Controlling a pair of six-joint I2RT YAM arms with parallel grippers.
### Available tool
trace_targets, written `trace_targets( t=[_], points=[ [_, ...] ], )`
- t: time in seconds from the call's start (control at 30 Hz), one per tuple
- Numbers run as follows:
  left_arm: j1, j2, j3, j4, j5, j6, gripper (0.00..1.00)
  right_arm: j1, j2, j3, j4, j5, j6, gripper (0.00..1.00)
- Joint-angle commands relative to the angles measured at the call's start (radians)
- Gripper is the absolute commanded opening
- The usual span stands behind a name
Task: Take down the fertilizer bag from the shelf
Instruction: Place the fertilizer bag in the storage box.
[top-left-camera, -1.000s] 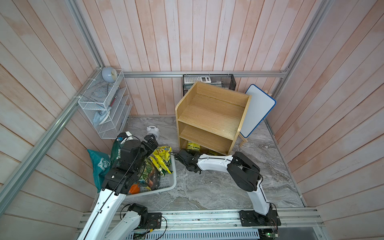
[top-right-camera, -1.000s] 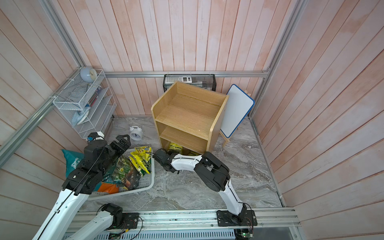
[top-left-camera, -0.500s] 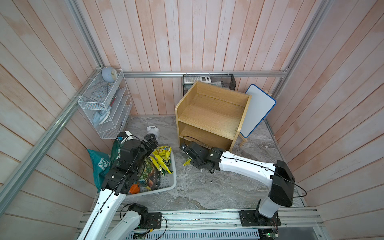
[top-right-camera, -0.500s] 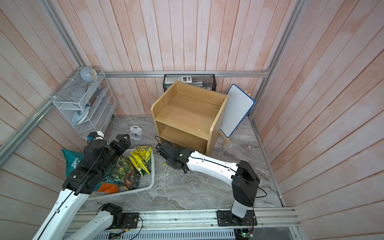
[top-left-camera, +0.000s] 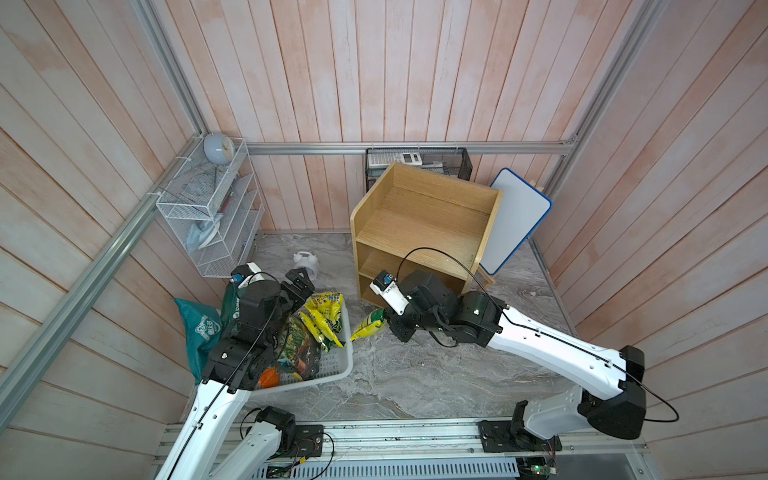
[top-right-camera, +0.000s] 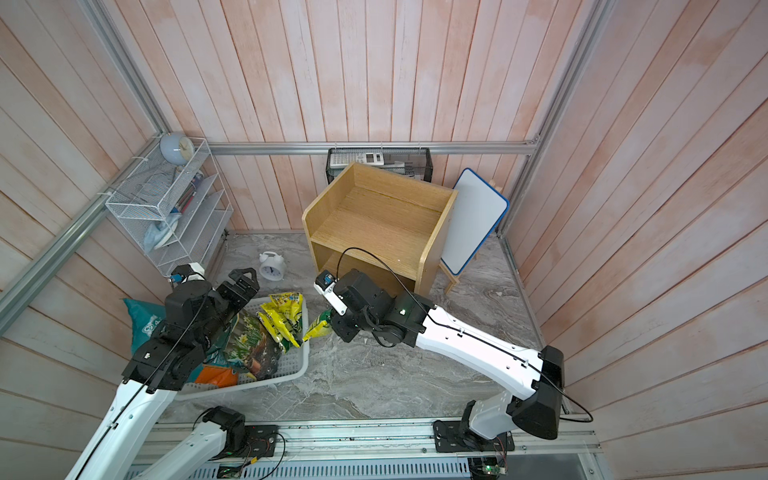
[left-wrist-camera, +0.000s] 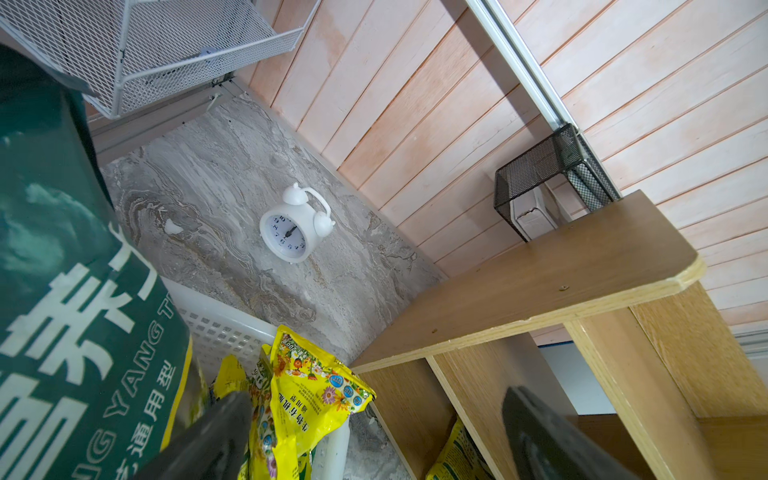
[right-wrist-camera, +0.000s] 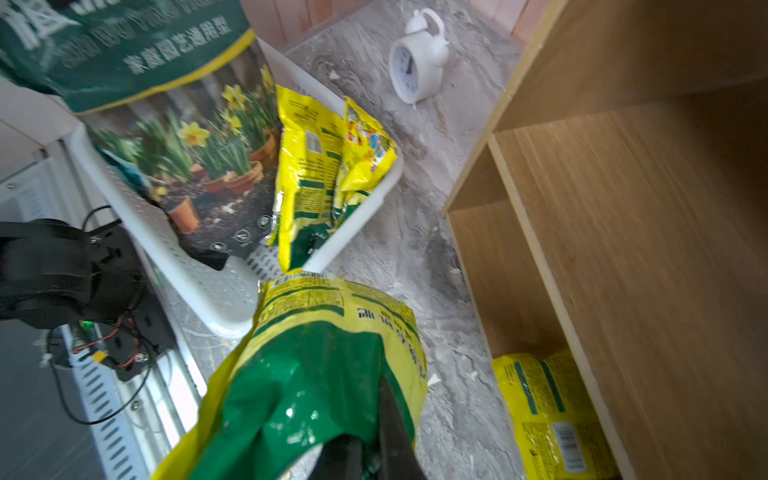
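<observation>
a: fertilizer bag (top-left-camera: 368, 328), location?
b: off the shelf (top-left-camera: 424, 216). yellow-green pouch, hanging in the air over the counter (top-left-camera: 415, 374), between the shelf's open front and the white basket (top-left-camera: 316, 377). seen in both top views.
a: held by?
b: right fingers (right-wrist-camera: 390, 419), pinched narrow on one end of the pouch. in the wrist view the film bunches around them.
a: axis?
b: long axis runs straight out from the right fingers toward the basket's near corner, free end leading and dipping a little. the free end sits just beside the rim. touching or not, cannot tell.
a: left side?
b: left fingers (left-wrist-camera: 216, 432) spread wide, holding nothing, above the basket's far end, on the side of the white alarm clock (top-left-camera: 305, 263). well apart from the bag. right arm is the nearer one.
a: judgement?
b: bag is down from the shelf, so only the set-down is left. the basket lies ahead along the bag's axis, so probably a short carry that way, then release. note: a second yellow bag (right-wrist-camera: 548, 415) lies in the shelf's bottom tier.
</observation>
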Motion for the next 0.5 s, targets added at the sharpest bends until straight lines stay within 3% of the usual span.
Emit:
trace_targets(
  t=[0.0,0.3,0.47],
  points=[
    [0.004,-0.011,0.025,-0.012,-0.058,0.054,1.00,0.041,0.057,0.089,0.003,-0.088,0.017,0.00],
    [0.043,-0.002,0.076,-0.054,-0.152,0.135,1.00,0.115,0.173,0.198,0.024,-0.137,0.044,0.00],
    [0.204,-0.013,0.015,-0.033,0.017,0.047,1.00,0.122,0.248,0.246,0.014,-0.143,0.081,0.00]
  ],
)
